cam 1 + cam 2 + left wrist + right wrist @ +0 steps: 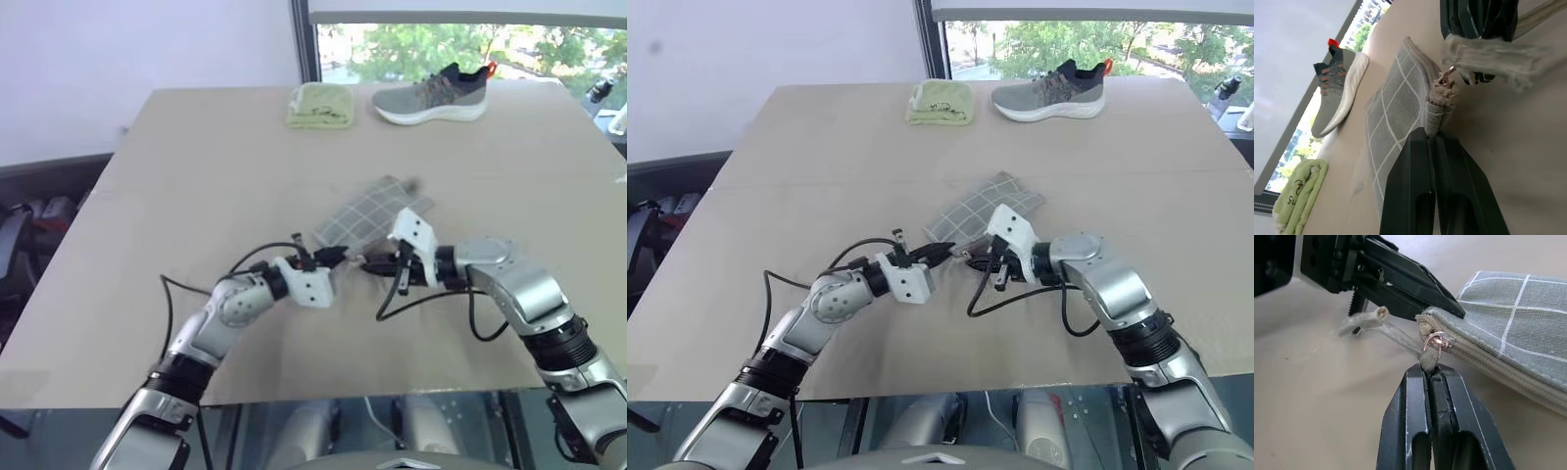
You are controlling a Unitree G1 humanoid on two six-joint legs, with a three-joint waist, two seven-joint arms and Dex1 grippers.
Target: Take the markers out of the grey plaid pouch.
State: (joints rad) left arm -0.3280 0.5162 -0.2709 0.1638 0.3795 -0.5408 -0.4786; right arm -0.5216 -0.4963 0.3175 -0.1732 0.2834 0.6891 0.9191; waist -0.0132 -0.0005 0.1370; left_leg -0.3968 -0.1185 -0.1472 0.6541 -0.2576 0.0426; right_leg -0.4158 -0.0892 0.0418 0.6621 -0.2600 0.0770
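— Daylight from the window falls on a broad tan table (196, 176). How much of it is free?

— Most of it. Along the far edge lie a folded yellow-green cloth (320, 106) and a grey shoe (431, 95), near each other and well apart from the work. Wide bare surface runs out to both side edges and to the near edge.

— Where is the grey plaid pouch (982, 212)?

— Around the middle of the table, lying at a slant, its near corner lifted between the two arms.

— And the left end effector (939, 254)?

— Clenched on the pouch's corner at the zipper end; the left wrist view shows the fabric end pinched between the black fingers (1413, 196).

— The right end effector (1431, 370)?

— Clamped tight on the zipper pull (1427, 360), a grey cord hanging from a small copper ring at the slider. Its tips sit just beside the left one's, almost touching.

— Is the zipper open?

— It looks closed along the edge that shows in the right wrist view.
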